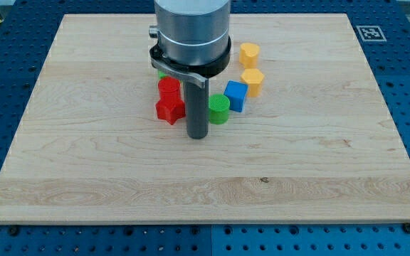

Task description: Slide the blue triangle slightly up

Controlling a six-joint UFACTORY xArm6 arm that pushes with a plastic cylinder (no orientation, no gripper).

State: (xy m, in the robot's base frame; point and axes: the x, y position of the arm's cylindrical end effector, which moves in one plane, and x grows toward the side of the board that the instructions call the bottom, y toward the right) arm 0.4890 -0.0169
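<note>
Near the middle of the wooden board (84, 171) my tip (197, 136) rests, just beside the green round block (218, 109) on its left and right of the red star block (169, 109); a red block (168, 87) sits above that star; a blue block (235, 95) lies just right of the green one, its shape a cube, so it is not the triangle; two yellow blocks (249, 53) (253, 80) stand above it; this rod has no jaws.

Two red blocks (169, 98), a green cylinder (218, 109), two yellow blocks (250, 67) on a wooden board (319, 156).
</note>
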